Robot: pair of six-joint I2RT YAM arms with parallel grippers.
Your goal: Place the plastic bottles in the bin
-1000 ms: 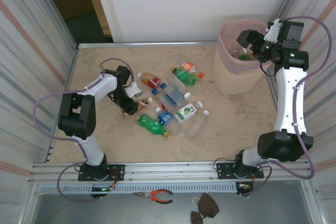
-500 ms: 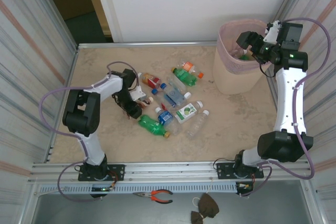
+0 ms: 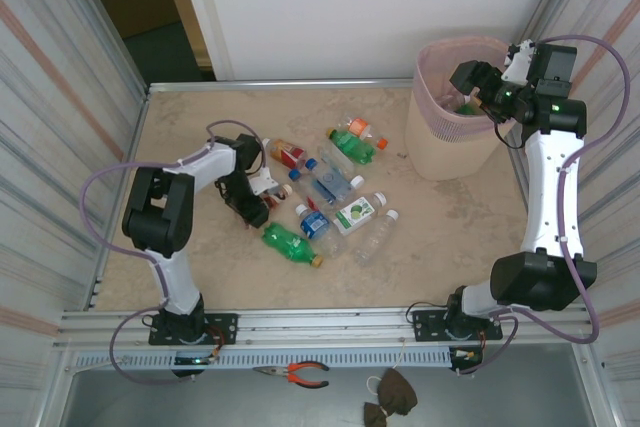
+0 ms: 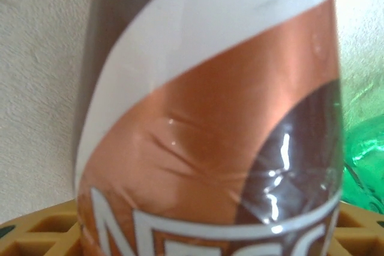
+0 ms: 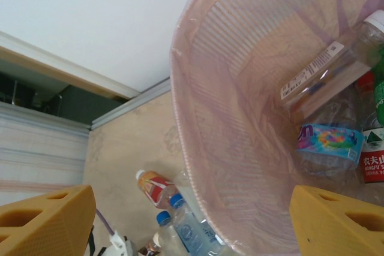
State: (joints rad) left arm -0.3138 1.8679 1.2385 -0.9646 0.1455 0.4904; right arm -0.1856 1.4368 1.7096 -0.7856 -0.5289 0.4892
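Strewn on their sides across the middle of the table [image 3: 200, 257] in the top view: the plastic bottles [image 3: 325, 192], in a loose cluster. At 12 o'clock of that cluster, a far green bottle [image 3: 352, 146] touching an orange-capped bottle [image 3: 362, 129]; at 11 o'clock, a red-labelled bottle [image 3: 291, 155]; at 7 o'clock, a near green bottle [image 3: 290, 242]; at 5 o'clock, a clear bottle [image 3: 374, 236]. At 9 o'clock of the cluster, lowered to the tabletop, the left gripper [image 3: 252, 205]. Looming close in the left wrist view, a brown-and-copper bottle [image 4: 210, 118] with a white band, set between the yellow pads [image 4: 42, 232], and green plastic just at its 3 o'clock. Impossible to tell whether clamped on that bottle or merely straddling it. Standing upright at 1 o'clock of the table, well apart from the cluster, the bin [image 3: 440, 152]. Already lying inside it in the right wrist view: a clear white-labelled bottle [image 5: 324, 70] and a rainbow-labelled bottle [image 5: 330, 142], with more bottles at the 3 o'clock edge. Hanging over the bin's mouth, reaching in from its 3 o'clock side, the right gripper [image 3: 468, 79], spread wide, its yellow pads [image 5: 45, 223] far apart with the bin's inner wall between them.
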